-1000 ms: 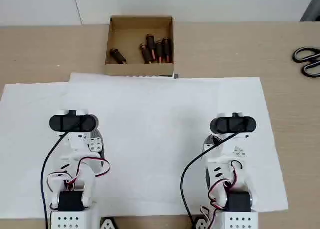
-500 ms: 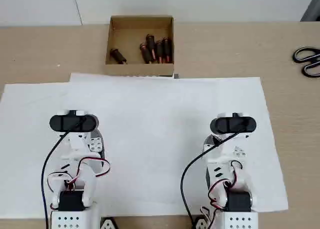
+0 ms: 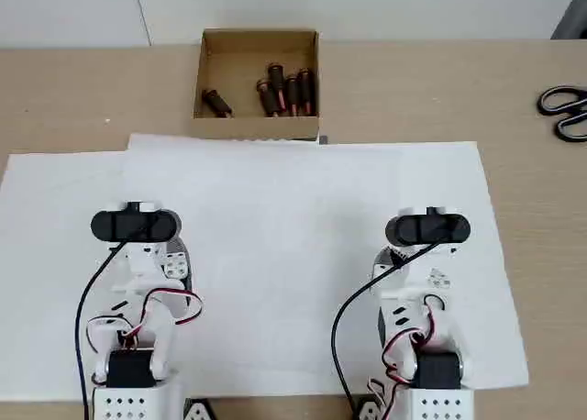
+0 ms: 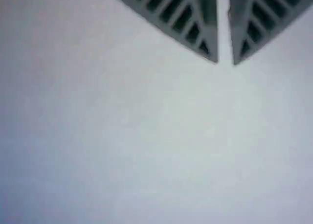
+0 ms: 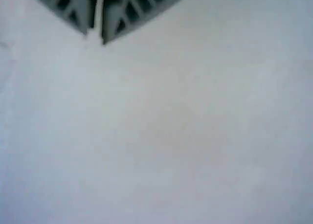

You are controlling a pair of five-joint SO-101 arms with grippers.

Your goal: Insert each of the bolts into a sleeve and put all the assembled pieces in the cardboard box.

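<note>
The cardboard box (image 3: 213, 64) stands at the far middle-left of the table. Several assembled dark pieces with red bands (image 3: 286, 92) lie in its right half, and one more piece (image 3: 216, 102) lies near its left front. Both arms are folded back at the near edge, over the white paper. My left gripper (image 4: 225, 61) is shut, its fingertips close above bare paper. My right gripper (image 5: 94, 38) is shut too, also just over bare paper, holding nothing.
A large white paper sheet (image 3: 303, 218) covers the table's near half. Scissors (image 3: 564, 111) lie at the far right edge. Wood table (image 3: 413, 90) shows around the box.
</note>
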